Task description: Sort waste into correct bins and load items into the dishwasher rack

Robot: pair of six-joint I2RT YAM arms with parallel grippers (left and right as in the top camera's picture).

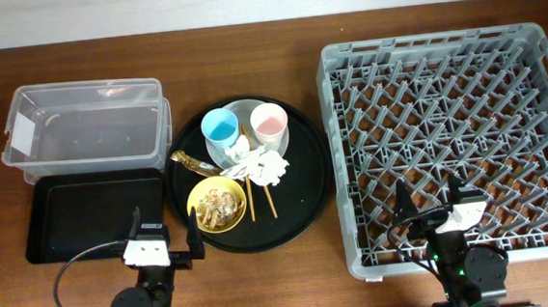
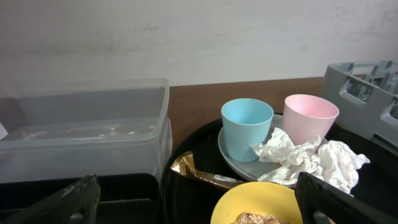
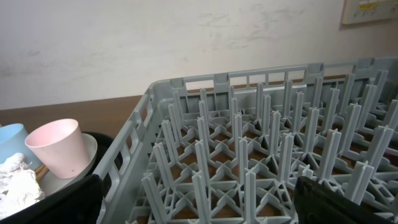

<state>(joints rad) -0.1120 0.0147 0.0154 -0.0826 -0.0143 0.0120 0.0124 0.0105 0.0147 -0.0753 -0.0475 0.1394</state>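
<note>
Brown counter point(image 1: 245, 20): tub point(image 1: 86, 86) and black tray point(image 1: 95, 216) sit left, my left gripper point(image 1: 164, 229) spread and empty near them. Midway, grabbing the tissue point(image 1: 263, 164) could snag the chopsticks point(image 1: 269, 204) or tip the blue cup point(image 1: 220, 128); it's white, crumpled, draped on the plate point(image 1: 244, 105). Right, my right gripper point(image 1: 430, 201) gapes empty over the rack point(image 1: 430, 39).

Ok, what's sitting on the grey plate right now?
On the grey plate stand the light-blue cup and the pale-pink cup, both upright. The crumpled white tissue lies over its near edge, so that part of the plate and anything under the tissue is hidden.
</note>
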